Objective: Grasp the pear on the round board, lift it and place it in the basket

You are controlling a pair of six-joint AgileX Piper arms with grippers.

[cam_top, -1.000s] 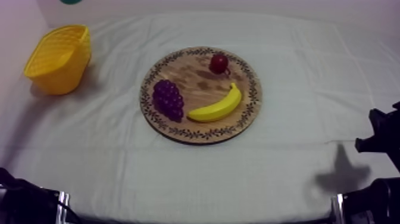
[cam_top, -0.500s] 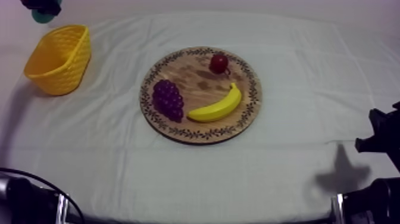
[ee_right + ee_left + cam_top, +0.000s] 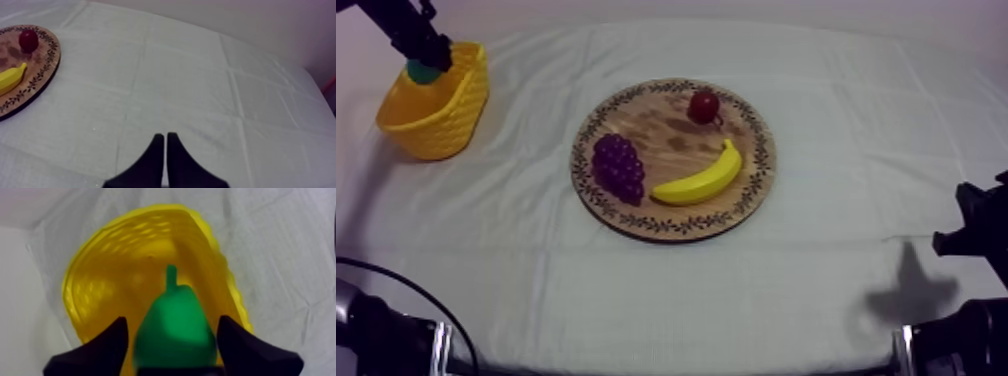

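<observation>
— From above, where is the pear?
— The pear (image 3: pixel 423 72) sits in the left gripper (image 3: pixel 426 62), at the far rim of the yellow basket (image 3: pixel 436 115) on the table's left side, over its opening. The wooden board (image 3: pixel 761 175) lies mid-table with the grapes (image 3: pixel 619 167), banana (image 3: pixel 701 180) and small red fruit (image 3: pixel 704 106) on it, well apart from the yellow basket.
— And the left wrist view?
— The two black fingers (image 3: pixel 97 350) stand on either side of the green pear (image 3: pixel 175 328), opening around its body, stem pointing away. Below it is the yellow basket's woven inside (image 3: pixel 115 268).
— The right wrist view?
— The right gripper (image 3: pixel 164 137) has its fingers pressed together into a narrow wedge, holding nothing, over bare cloth (image 3: pixel 190 85). The wooden board's rim (image 3: pixel 42 72), the banana (image 3: pixel 11 77) and the small red fruit (image 3: pixel 28 39) lie off to one side
</observation>
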